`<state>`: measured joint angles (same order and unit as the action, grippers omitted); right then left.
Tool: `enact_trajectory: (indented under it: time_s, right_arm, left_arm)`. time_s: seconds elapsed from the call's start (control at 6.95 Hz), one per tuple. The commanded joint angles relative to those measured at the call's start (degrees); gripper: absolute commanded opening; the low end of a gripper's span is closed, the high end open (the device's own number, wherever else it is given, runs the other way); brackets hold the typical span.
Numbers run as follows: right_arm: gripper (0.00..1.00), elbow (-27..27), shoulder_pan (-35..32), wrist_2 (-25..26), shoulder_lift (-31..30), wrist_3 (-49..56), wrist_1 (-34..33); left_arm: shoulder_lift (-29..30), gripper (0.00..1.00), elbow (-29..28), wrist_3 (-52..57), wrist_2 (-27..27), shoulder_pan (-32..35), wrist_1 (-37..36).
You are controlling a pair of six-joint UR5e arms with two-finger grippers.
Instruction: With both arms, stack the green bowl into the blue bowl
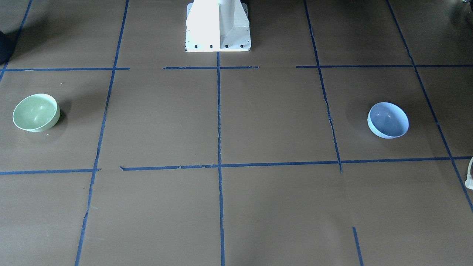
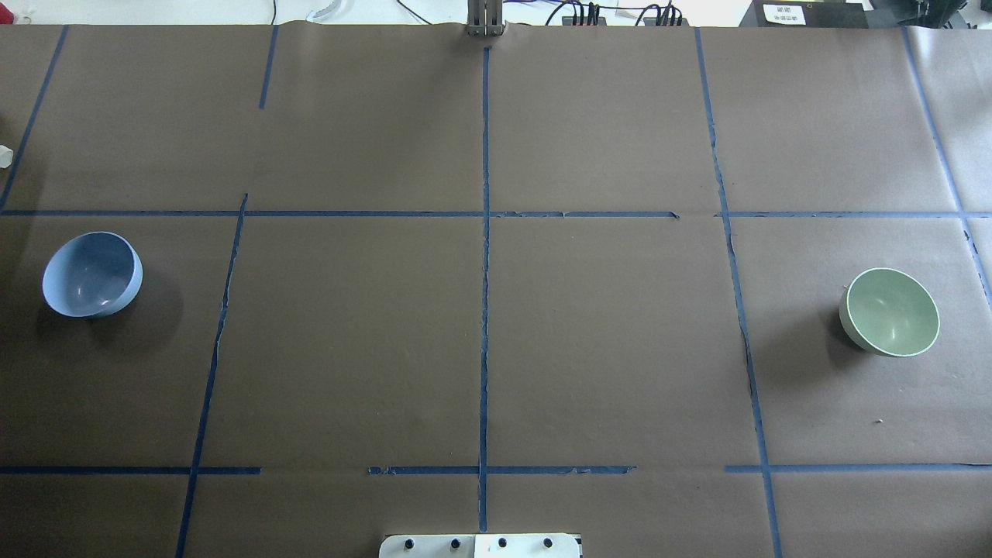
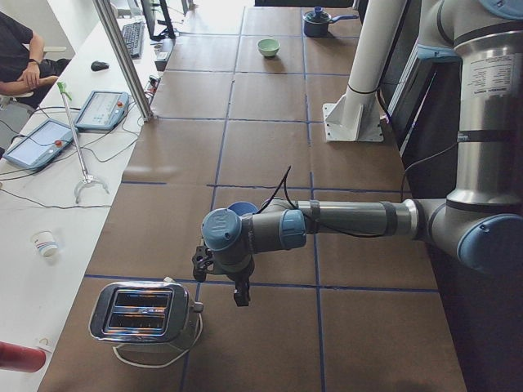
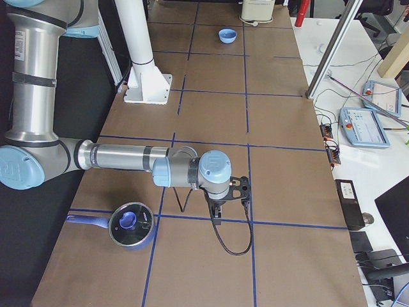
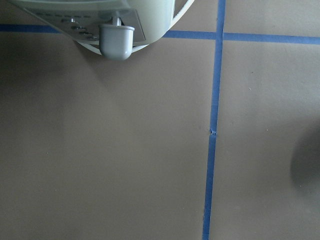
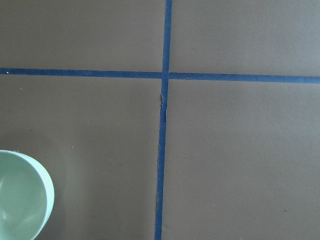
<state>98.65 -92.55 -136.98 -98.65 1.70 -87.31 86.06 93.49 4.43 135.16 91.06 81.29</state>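
The pale green bowl (image 1: 36,112) stands upright on the brown table on my right side; it also shows in the overhead view (image 2: 890,311) and at the lower left of the right wrist view (image 6: 20,197). The pale blue bowl (image 1: 388,120) stands upright on my left side (image 2: 91,274), far from the green one. Neither arm shows in the front or overhead views. In the left side view, the left gripper (image 3: 222,278) hangs high just in front of the blue bowl (image 3: 242,208). In the right side view, the right gripper (image 4: 220,208) hangs high over the table. I cannot tell whether either is open or shut.
A chrome toaster (image 3: 143,314) stands at the table's left end, close to the left gripper; its side shows at the upper left of the left wrist view (image 5: 100,20). A lidded blue pot (image 4: 131,225) sits at the right end. The white pedestal (image 1: 218,26) stands at the robot's side.
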Motion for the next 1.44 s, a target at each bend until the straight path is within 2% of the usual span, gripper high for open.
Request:
enact_trajectory:
  time_s: [0.0, 1.15, 1.3]
  right_arm:
    - [1.00, 0.05, 0.00, -0.04, -0.31, 0.06, -0.05]
    - [1.00, 0.13, 0.00, -0.04, -0.14, -0.03, 0.12]
    - [1.00, 0.13, 0.00, -0.04, -0.14, -0.03, 0.12]
  left_arm:
    - [0.16, 1.00, 0.02, -0.04, 0.02, 0.00, 0.01]
    - [0.33, 1.00, 1.16, -0.91, 0.63, 0.00, 0.53]
    - [0.07, 1.00, 1.25, -6.05, 0.72, 0.08, 3.67]
